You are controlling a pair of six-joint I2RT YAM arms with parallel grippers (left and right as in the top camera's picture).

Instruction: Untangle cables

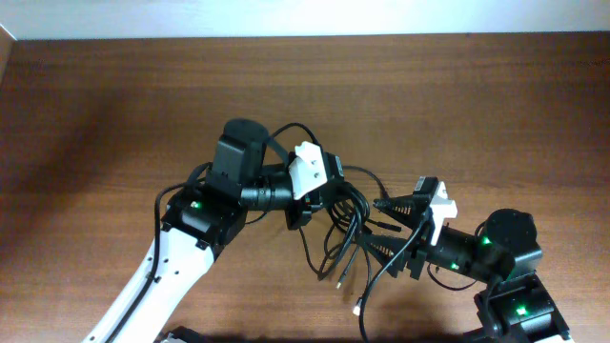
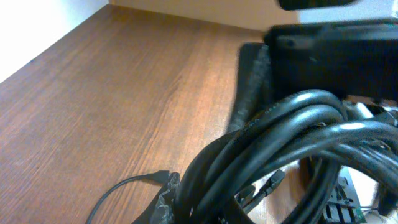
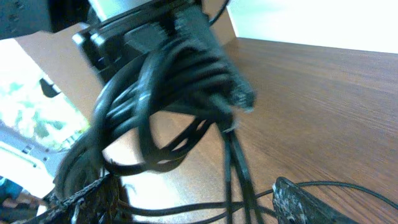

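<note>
- While the left gripper (image 1: 322, 202) has its jaws pressed together on the cables (image 1: 345, 229), the whole bunch hangs off it just right of the frame's centre and looks lifted off the table (image 1: 114, 105).
- Lower right of centre, the right gripper (image 1: 389, 227) sits just beside the bunch, jaws spread wide and pinching nothing. Its wrist view shows a few strands running between its fingers (image 3: 305, 199).
- Imo the step right now is passing the WHOLE bunch to the right gripper. I'd go for the fat looped part, not a tail with a free plug end (image 1: 356, 310) dangling toward the bottom edge.
- Close on the whole bunch, then open the left gripper.
- Watch for loops cinching tighter. If only a tail drags along, I'd let go and try the whole bunch.
- Can't tell how many cords there are, too bunched.
</note>
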